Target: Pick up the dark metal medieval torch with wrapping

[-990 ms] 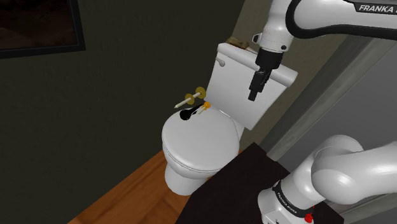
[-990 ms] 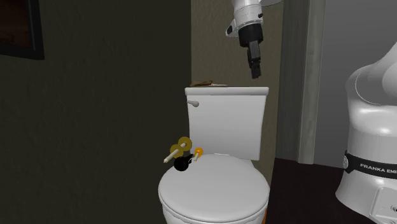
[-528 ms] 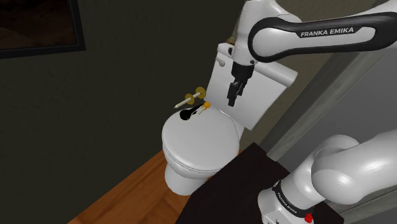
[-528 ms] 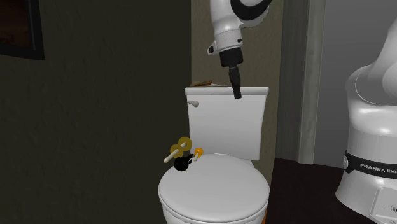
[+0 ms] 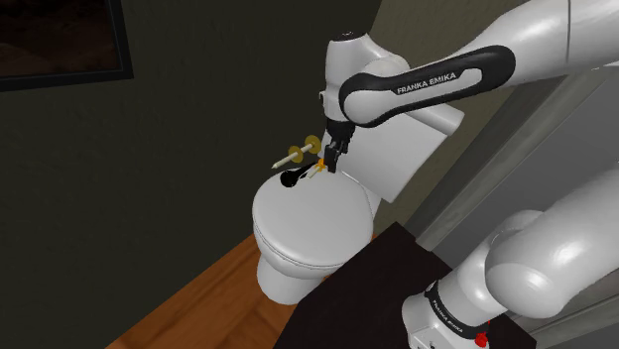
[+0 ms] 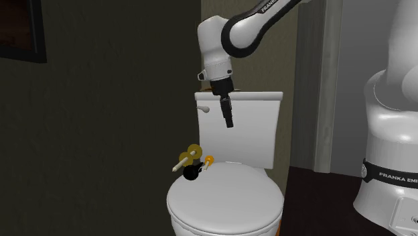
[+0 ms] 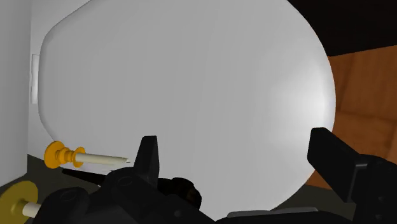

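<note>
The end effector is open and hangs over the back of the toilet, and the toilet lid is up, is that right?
No, the toilet lid is down, as the shoulder view shows. The end effector is open and hangs over the back of the toilet.

shoulder: looking down over stand at toilet | second exterior: facing toilet frontally, lower, near | wrist: looking close onto lid | all sharing lid
</note>
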Controlling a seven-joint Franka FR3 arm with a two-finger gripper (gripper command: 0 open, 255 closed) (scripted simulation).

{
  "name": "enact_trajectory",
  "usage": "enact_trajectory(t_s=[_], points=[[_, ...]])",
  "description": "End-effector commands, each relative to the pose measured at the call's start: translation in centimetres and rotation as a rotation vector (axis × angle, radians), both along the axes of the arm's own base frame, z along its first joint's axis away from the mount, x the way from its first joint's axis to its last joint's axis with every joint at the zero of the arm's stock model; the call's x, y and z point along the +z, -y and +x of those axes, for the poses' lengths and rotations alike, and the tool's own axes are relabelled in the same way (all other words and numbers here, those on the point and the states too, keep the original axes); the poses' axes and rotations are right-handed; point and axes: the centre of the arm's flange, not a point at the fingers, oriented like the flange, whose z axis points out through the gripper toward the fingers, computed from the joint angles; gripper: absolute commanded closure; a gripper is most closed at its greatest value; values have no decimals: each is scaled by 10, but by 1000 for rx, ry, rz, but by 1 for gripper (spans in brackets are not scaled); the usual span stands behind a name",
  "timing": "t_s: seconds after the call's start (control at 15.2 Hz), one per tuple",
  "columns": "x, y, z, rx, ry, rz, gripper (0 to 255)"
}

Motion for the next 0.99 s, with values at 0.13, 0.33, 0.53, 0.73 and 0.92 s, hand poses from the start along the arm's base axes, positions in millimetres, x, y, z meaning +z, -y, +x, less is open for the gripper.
enact_trajectory(t_s=[0.13,0.33,0.53,0.73,0.92], points=[[-43,-5,35,49,5,-58,0],[-73,-10,61,85,9,-101,0],[-104,-15,86,120,12,-145,0],[-134,-19,112,155,16,-188,0],[-165,-22,137,191,19,-232,0]])
